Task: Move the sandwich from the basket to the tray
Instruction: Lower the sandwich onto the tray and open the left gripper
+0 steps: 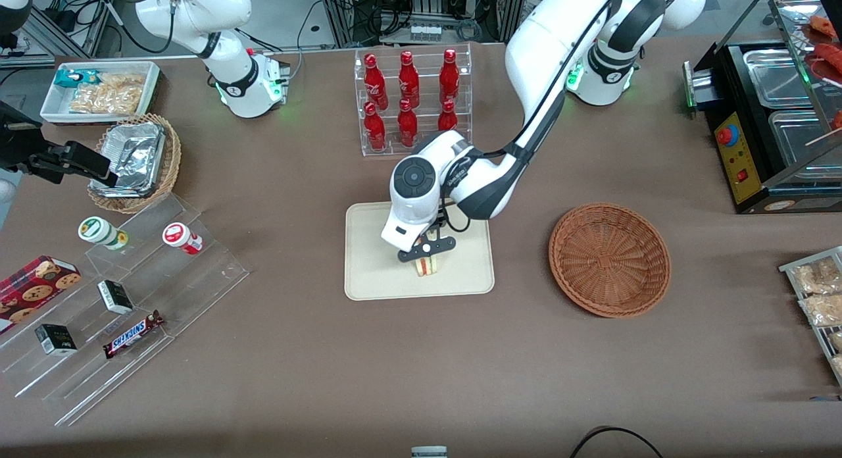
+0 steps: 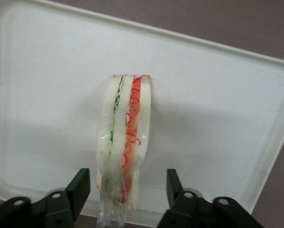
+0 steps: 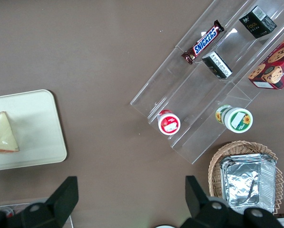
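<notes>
Fingers (image 2: 80, 187) of the gripper (image 2: 127, 190) stand spread apart on either side of 1 sandwich (image 2: 124, 142), which rests on its edge on the 1 tray (image 2: 46, 95). 1 basket (image 1: 610, 258) sits beside the tray on the counter (image 1: 421, 366).

The sandwich (image 1: 429, 266) is lying on the tray (image 1: 375, 274), with the tool (image 1: 426, 249) hovering just above it, fingers apart. The basket (image 1: 609, 258) is sitting beside the tray, toward the working arm's end of the bench (image 1: 421, 366).
</notes>
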